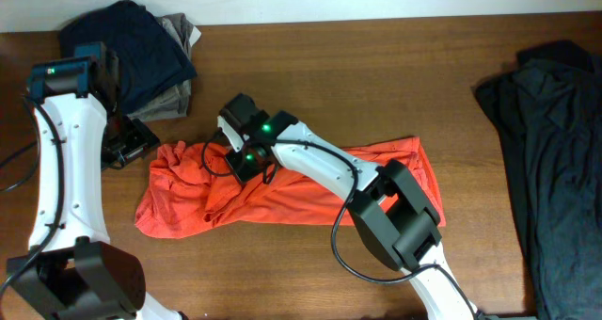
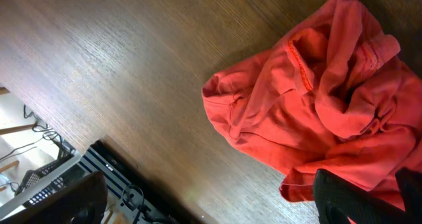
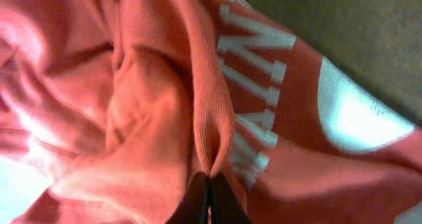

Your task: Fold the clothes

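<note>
Overhead, the orange-red T-shirt [image 1: 188,202] lies bunched, its long axis running left to right; the right gripper [image 1: 246,162] pinches a fabric ridge toward its left end, the left gripper [image 1: 127,146] gaping empty nearby.

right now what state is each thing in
orange-red T-shirt: crumpled, unfolded, on the table
right gripper: shut on a ridge of T-shirt fabric
left gripper: open, beside the T-shirt, holding nothing
navy and tan garments: piled together, far left
dark garment: loose heap, right edge
</note>
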Motion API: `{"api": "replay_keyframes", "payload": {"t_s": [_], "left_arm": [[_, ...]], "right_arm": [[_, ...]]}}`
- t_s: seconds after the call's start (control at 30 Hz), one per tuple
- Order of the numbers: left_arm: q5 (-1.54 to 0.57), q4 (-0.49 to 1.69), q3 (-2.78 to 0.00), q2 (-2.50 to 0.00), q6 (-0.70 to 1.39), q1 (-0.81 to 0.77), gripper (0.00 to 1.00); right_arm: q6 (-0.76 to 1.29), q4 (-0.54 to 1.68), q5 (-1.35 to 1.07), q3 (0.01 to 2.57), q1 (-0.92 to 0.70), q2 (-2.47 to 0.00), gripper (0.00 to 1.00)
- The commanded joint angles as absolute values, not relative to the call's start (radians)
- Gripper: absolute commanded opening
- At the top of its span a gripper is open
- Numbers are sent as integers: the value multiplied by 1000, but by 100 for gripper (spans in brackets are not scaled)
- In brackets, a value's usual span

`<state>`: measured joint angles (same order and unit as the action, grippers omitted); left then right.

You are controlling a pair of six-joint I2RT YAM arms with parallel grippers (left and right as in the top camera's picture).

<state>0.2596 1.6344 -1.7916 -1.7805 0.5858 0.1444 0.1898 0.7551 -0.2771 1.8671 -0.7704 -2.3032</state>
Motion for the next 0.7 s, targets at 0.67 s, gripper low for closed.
{"api": "replay_keyframes", "payload": {"t_s": [0.67], "left_arm": [[284, 1624, -1801, -1764, 570, 147, 99]], "right_arm": [[239, 1043, -620, 2174, -851, -2241, 4]]}}
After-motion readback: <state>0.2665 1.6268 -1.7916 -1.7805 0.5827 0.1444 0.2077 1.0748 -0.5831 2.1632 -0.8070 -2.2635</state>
